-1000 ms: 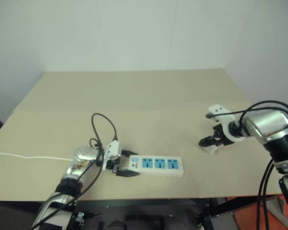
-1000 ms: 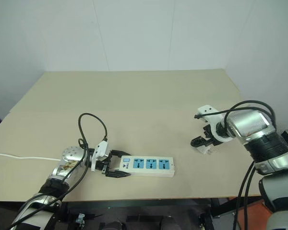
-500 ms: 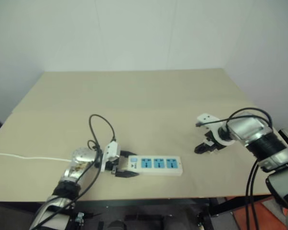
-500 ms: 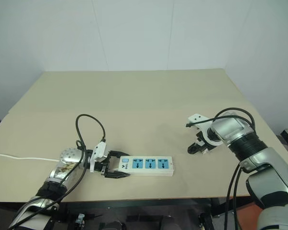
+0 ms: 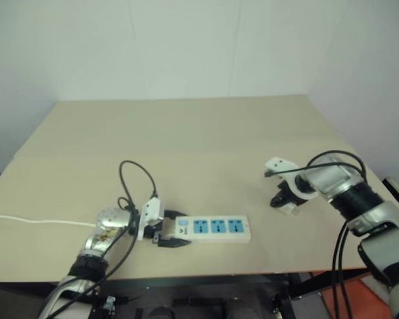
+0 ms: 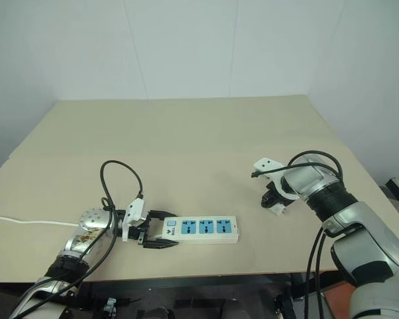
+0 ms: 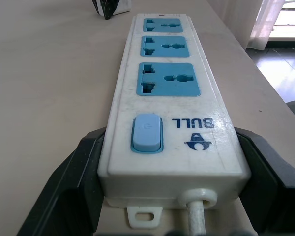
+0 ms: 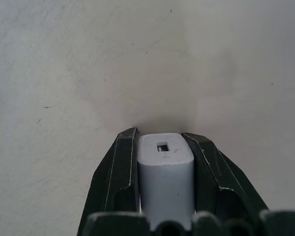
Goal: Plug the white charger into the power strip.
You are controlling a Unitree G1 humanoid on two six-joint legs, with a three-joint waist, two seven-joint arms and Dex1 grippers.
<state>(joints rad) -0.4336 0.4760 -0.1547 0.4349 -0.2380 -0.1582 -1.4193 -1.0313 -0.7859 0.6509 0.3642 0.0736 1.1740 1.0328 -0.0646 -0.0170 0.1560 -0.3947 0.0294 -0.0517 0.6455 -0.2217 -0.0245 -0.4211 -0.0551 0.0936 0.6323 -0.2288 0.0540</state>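
Over on the right, the white charger (image 8: 165,167) is pinched by the right gripper (image 8: 162,147) for carrying, while the power strip (image 7: 169,103) is clamped steady at its switch end (near-left) by the left gripper (image 5: 167,235).

We can't see the white charger's (image 8: 165,172) prongs — black fingers (image 8: 115,189) cover its sides; the power strip's cord (image 7: 196,216) runs off frame.

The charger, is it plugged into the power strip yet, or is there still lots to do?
Not yet. Done: the left claw is clamped on the switch end of the power strip, holding it flat on the table. In hand: the right claw is shut on the white charger, down at the tabletop. Left: carry it over to the strip and push it into one of the three blue sockets, all unused.
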